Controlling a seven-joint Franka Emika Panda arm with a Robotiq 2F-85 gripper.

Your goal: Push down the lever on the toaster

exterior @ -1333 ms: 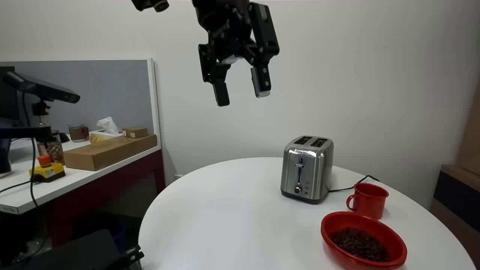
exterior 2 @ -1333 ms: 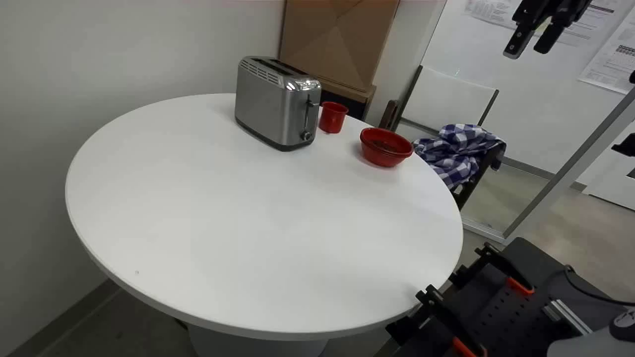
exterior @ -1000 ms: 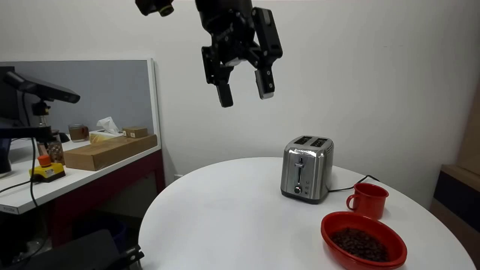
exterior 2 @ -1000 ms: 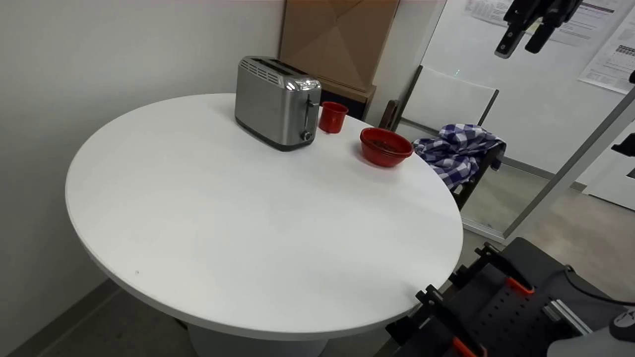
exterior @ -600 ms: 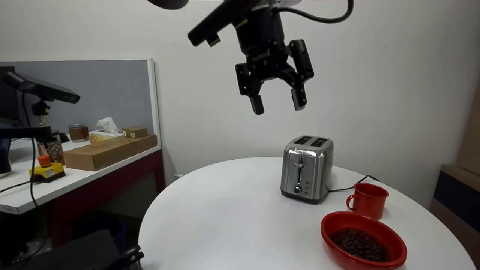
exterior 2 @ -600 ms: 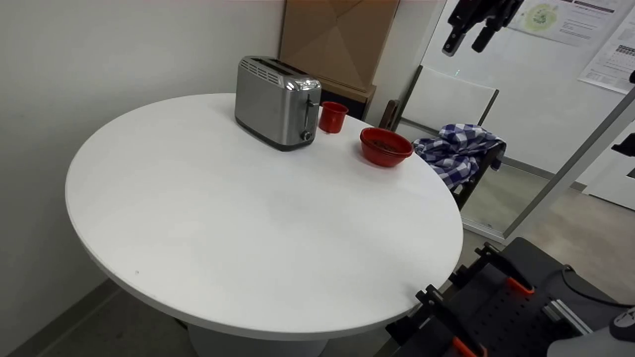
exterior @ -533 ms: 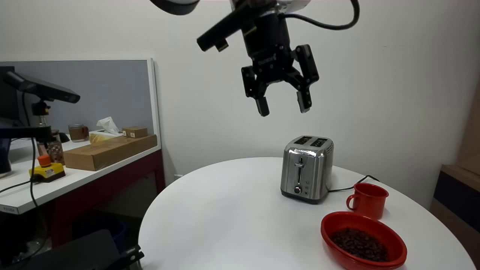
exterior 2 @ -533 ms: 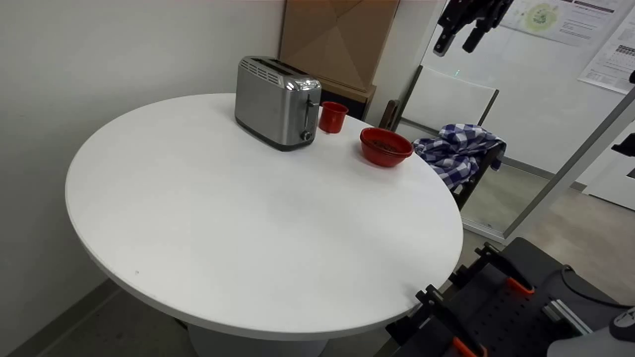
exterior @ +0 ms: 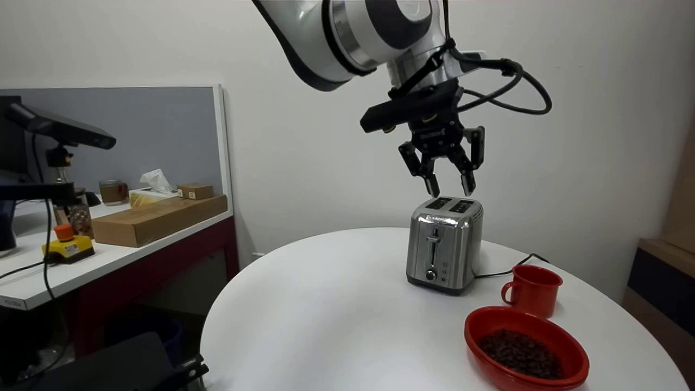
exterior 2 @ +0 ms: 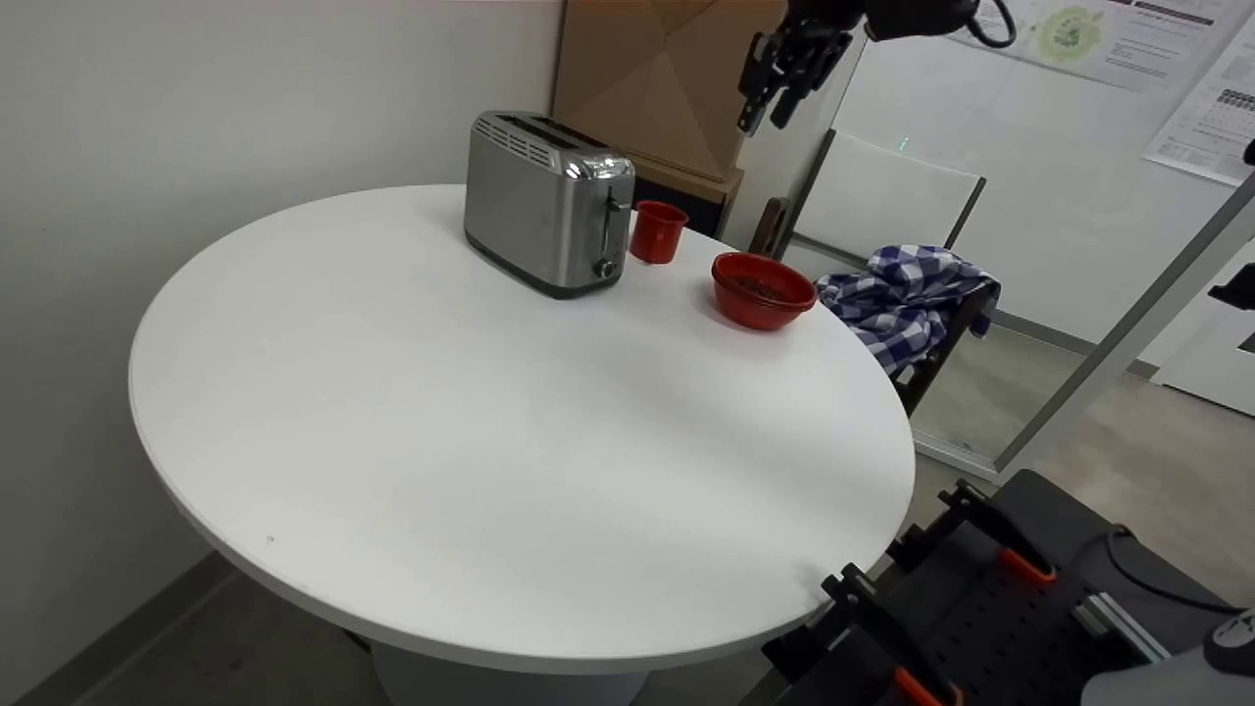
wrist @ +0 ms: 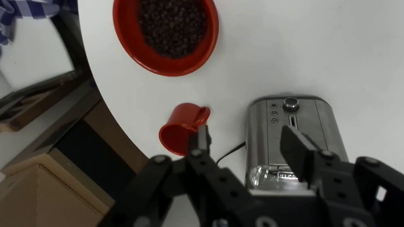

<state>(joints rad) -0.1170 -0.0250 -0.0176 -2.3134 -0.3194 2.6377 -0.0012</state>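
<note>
The silver toaster [exterior: 459,250] stands upright on the round white table; it also shows in an exterior view [exterior 2: 534,206] and in the wrist view [wrist: 257,142]. Its lever [exterior: 433,239] is at the upper end of the front slot, and it also shows in an exterior view [exterior 2: 618,206]. In the wrist view a finger hides the lever. My gripper [exterior: 450,188] is open and empty, pointing down. In an exterior view the gripper [exterior 2: 766,120] hangs higher than the toaster, in front of its lever side and apart from it. The wrist view shows the fingers [wrist: 244,135] spread wide.
A red mug [exterior: 535,290] and a red bowl [exterior: 488,331] of dark beans stand beside the toaster. A black cord [exterior: 494,275] runs from the toaster. A wall [exterior: 326,190] is behind. A checkered cloth [exterior 2: 902,294] lies on a chair beyond the table [exterior 2: 441,441].
My open gripper has come down and across toward the toaster, rightward in an exterior view and leftward in the other exterior view. More of the arm shows. The toaster and lever have not moved.
</note>
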